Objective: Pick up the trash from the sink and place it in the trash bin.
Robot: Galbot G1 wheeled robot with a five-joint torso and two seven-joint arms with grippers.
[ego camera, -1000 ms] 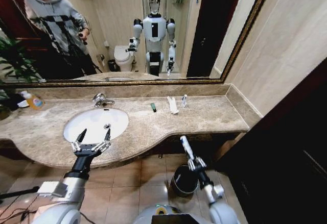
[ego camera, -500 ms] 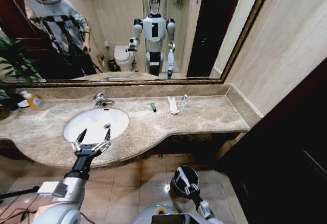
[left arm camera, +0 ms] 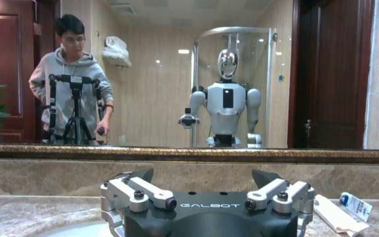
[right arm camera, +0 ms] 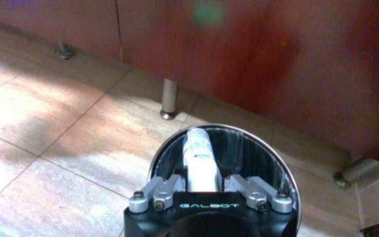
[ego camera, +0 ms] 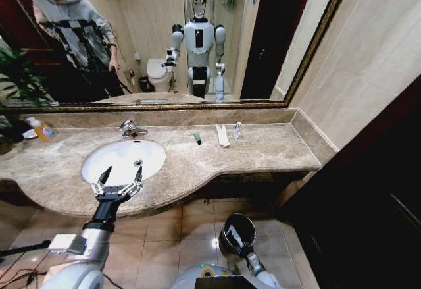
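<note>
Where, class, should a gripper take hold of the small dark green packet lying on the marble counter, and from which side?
Probably from straight above: the small dark green packet lies flat on the beige marble counter, so its sides offer little. Close the gripper across its narrow width near the middle; its long axis runs roughly front to back.

I see wide gold-framed wall mirror (ego camera: 164, 39) above counter, beige tiled walls (ego camera: 368, 72), tan floor tiles (ego camera: 177, 226), dark wooden door (ego camera: 368, 203) on right, green plant (ego camera: 20, 78) far left.
</note>
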